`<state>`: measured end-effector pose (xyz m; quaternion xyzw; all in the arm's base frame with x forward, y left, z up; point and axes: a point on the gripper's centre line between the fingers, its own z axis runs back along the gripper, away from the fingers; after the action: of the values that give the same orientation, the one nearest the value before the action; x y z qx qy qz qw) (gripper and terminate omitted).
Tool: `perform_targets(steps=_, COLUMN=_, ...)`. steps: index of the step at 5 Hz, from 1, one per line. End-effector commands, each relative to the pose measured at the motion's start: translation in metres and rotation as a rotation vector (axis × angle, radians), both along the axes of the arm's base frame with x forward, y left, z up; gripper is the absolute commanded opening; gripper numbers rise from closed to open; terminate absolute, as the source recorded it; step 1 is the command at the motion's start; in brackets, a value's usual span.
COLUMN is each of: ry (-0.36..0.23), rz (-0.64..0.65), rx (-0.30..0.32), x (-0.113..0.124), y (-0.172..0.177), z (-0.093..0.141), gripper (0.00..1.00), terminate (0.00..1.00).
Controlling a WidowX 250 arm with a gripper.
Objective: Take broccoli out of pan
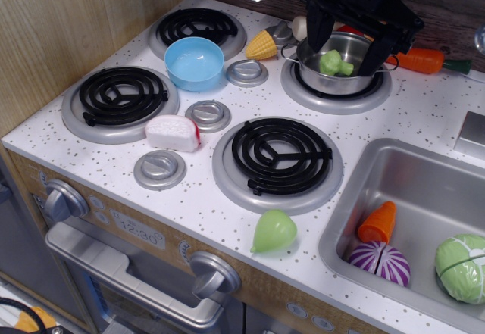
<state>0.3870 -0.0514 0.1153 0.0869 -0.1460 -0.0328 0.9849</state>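
Observation:
The broccoli (334, 63), a small light-green lumpy toy, lies inside the pan (324, 79), a shiny steel pot on the back right burner. My black gripper (345, 51) hangs over the pan with its two fingers spread wide, one at the pan's left rim and one at its right rim. The broccoli sits between the fingers and is not held. The gripper is open.
A light-blue bowl (195, 62) stands at the back left, a corn toy (261, 45) beside it. A white bread toy (173, 132) and a pale-green teardrop toy (273, 232) lie on the counter. A carrot (424, 60) lies behind the pan. The sink (424, 175) at right holds several vegetables.

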Motion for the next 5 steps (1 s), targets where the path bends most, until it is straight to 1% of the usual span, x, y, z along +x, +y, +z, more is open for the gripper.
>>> perform_targets(steps=1, ry=-0.125, rz=-0.024, rx=-0.01, x=0.035, y=0.016, z=0.01, gripper=1.0, terminate=0.0)
perform_targets(steps=3, ry=-0.177, rz=-0.078, rx=-0.015, x=0.062, y=0.024, z=-0.005, gripper=1.0, terminate=0.0)
perform_targets(steps=4, ry=-0.199, rz=-0.122, rx=-0.031, x=0.079, y=0.028, z=-0.013, gripper=1.0, terminate=0.0)
perform_targets(steps=5, ry=-0.199, rz=-0.154, rx=-0.062, x=0.088, y=0.023, z=-0.02, gripper=1.0, terminate=0.0)
